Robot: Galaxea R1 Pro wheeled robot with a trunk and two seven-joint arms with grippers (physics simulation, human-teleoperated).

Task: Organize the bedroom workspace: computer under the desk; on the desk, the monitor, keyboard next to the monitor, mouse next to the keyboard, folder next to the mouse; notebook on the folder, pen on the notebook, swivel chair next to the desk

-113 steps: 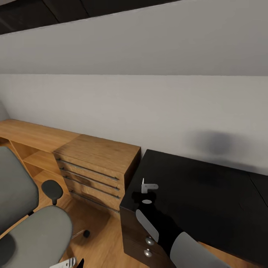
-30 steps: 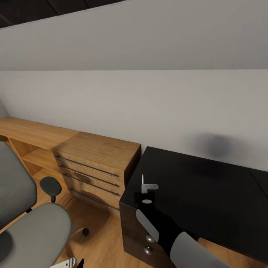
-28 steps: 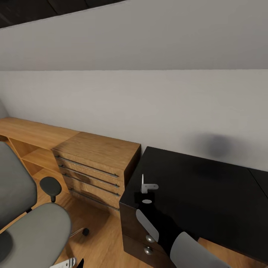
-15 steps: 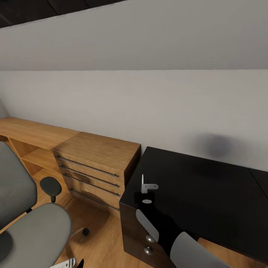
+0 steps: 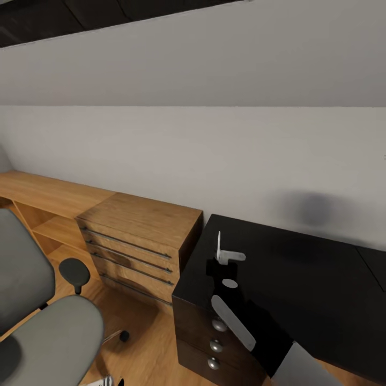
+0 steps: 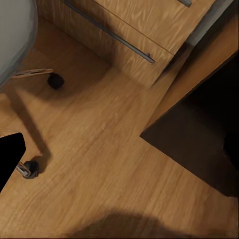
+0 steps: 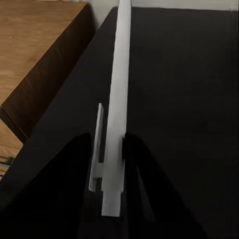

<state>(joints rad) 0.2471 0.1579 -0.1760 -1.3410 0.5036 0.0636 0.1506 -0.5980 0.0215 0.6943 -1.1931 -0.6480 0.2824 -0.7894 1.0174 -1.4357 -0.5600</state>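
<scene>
Left claw (image 5: 110, 381) is glimpsed as a sliver at the head view's lower edge, and whether it is apart or together cannot be told. Just beside it, the grey upholstered swivel chair (image 5: 53, 332) is seen on the wooden floor (image 6: 99, 149). A light-wood chest of drawers (image 5: 139, 225) is set against the long black desk (image 5: 300, 279). Above the desk's left end, the thin white stick pen (image 7: 119, 74) is clamped by the right claw (image 7: 109, 154).

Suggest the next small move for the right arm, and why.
Probably carry the right tool further right over the long black desk: it hovers over the desk's corner with a thin white stick between its fingers, bare surface beneath.
</scene>
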